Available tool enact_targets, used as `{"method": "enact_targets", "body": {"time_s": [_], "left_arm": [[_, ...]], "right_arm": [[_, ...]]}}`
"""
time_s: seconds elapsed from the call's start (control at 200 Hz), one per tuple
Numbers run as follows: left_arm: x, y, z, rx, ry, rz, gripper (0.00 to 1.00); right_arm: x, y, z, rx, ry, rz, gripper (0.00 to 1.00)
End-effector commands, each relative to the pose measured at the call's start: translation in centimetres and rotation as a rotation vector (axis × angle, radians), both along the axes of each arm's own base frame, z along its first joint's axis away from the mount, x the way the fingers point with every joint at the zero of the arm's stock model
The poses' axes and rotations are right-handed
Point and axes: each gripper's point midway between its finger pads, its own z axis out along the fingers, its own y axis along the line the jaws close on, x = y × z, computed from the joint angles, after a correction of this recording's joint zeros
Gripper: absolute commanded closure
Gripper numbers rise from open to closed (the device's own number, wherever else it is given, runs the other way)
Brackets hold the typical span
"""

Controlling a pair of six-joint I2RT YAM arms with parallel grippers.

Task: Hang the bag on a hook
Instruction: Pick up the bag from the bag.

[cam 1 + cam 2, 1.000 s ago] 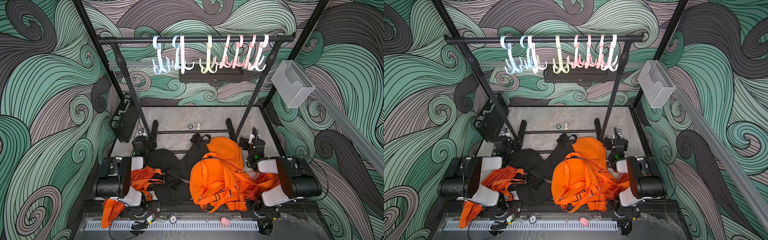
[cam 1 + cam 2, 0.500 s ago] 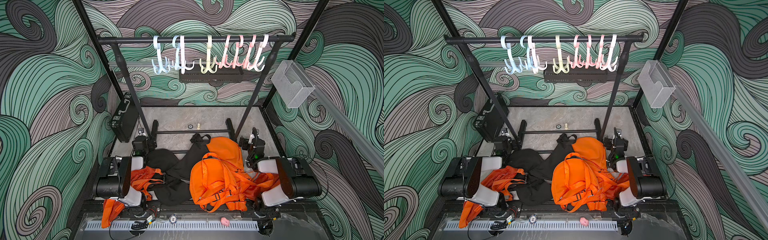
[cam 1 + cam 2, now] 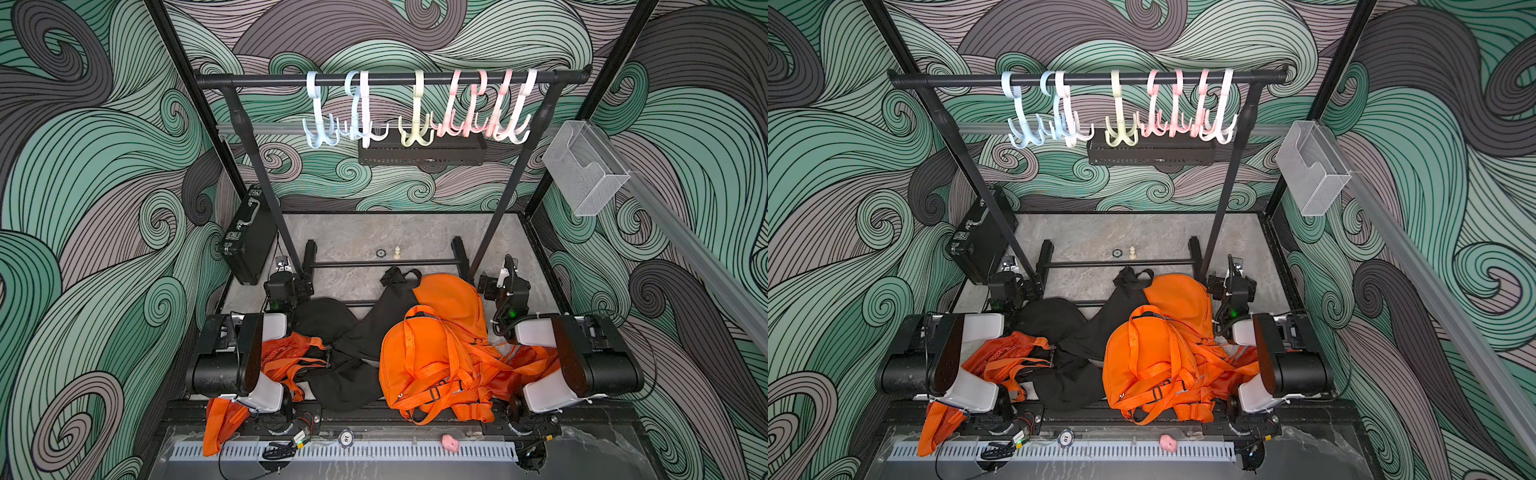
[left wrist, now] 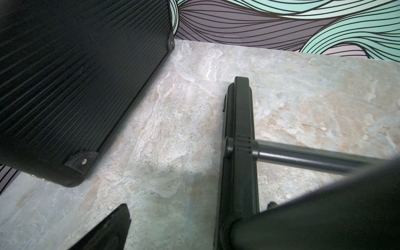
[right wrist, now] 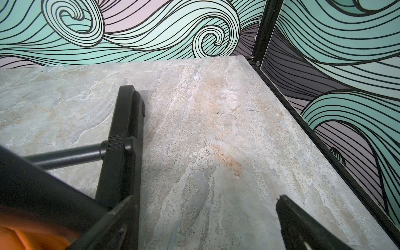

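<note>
The orange backpack [image 3: 419,365] is lying in a heap on the near part of the table [image 3: 353,237], straps up, between the two arms, and it is not touching any hook. A second orange bag [image 3: 449,299] is lying just behind it, and black fabric [image 3: 345,345] is spreading out to its left, reaching another orange bag [image 3: 291,357] beside the left arm. The pastel hooks [image 3: 415,112] are hanging in a row from the black rail [image 3: 270,79] high above — none is carrying anything.

The right gripper [image 5: 207,227] is hovering low beside the rack's right foot [image 5: 123,134], its fingers [image 5: 303,223] spread wide over bare table with nothing between them. The left gripper [image 3: 286,276] is sitting near the rack's left foot [image 4: 238,129]. Only one of its fingertips [image 4: 112,227] is showing in the wrist view, and it is gripping nothing, jaws apart. A black case [image 3: 249,237] is leaning at the left wall, and a small chess piece [image 3: 397,252] is standing near the back.
</note>
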Motion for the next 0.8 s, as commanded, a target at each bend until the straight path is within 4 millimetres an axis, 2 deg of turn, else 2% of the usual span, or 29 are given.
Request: {"method": "enact_targets", "body": {"time_s": [0.0, 0.05, 0.095, 0.11, 0.155, 0.17, 0.24, 0.305, 0.375, 0.435, 0.535, 0.575, 0.655, 0.7, 0.795], "left_arm": [[0.7, 0.2, 1.2, 0.019, -0.031, -0.003, 0.01], [1.0, -0.2, 2.0, 0.038, -0.043, -0.038, 0.02], [1.1, -0.1, 3.0, 0.036, -0.028, -0.030, 0.02], [0.9, 0.1, 3.0, 0.024, -0.005, -0.010, 0.01], [0.9, 0.5, 3.4, 0.014, 0.034, 0.021, 0.01], [1.0, 0.5, 4.7, 0.017, 0.009, 0.018, 0.01], [0.8, -0.1, 6.5, -0.015, 0.006, 0.002, 0.02], [0.4, -1.1, 7.9, -0.056, 0.005, -0.028, 0.01], [-0.2, -1.0, 9.1, -0.119, -0.009, 0.018, 0.01], [-0.9, -1.3, 10.3, -0.192, -0.029, 0.049, 0.02], [-2.4, -2.0, 13.3, -0.383, -0.150, 0.113, 0.01], [-3.0, -2.3, 14.4, -0.473, -0.214, 0.129, 0.01], [-4.9, -1.7, 14.3, -0.690, -0.277, 0.273, 0.01], [-5.4, -2.6, 14.1, -0.762, -0.256, 0.261, 0.01], [-5.3, -5.7, 16.3, -0.782, -0.234, 0.079, 0.01]], "right_arm": [[0.2, -0.3, 1.3, -0.015, -0.046, -0.021, 0.01], [-0.3, 0.1, 2.2, -0.030, -0.081, -0.005, 0.01], [-1.2, -0.1, 3.9, -0.089, -0.109, -0.071, 0.01], [-1.5, 0.0, 5.1, -0.100, -0.121, -0.085, 0.01], [-1.8, 0.3, 6.1, -0.094, -0.075, -0.073, 0.01], [-1.9, 0.3, 7.1, -0.083, -0.065, -0.076, 0.01], [-2.2, 0.1, 9.4, -0.046, -0.053, -0.092, 0.01], [-3.1, -0.3, 11.4, 0.059, -0.093, -0.147, 0.01], [-4.3, -0.1, 13.7, 0.260, -0.195, -0.151, 0.01], [-6.1, -0.6, 14.7, 0.459, -0.273, -0.186, 0.01], [-8.6, -0.3, 16.1, 0.626, -0.368, -0.157, 0.01], [-9.2, 0.7, 17.3, 0.629, -0.383, -0.088, 0.01], [-9.5, 3.4, 19.1, 0.568, -0.311, 0.078, 0.01], [-9.7, 4.5, 19.0, 0.558, -0.224, 0.112, 0.01], [-10.3, 7.7, 17.5, 0.540, -0.038, 0.198, 0.01]]}}
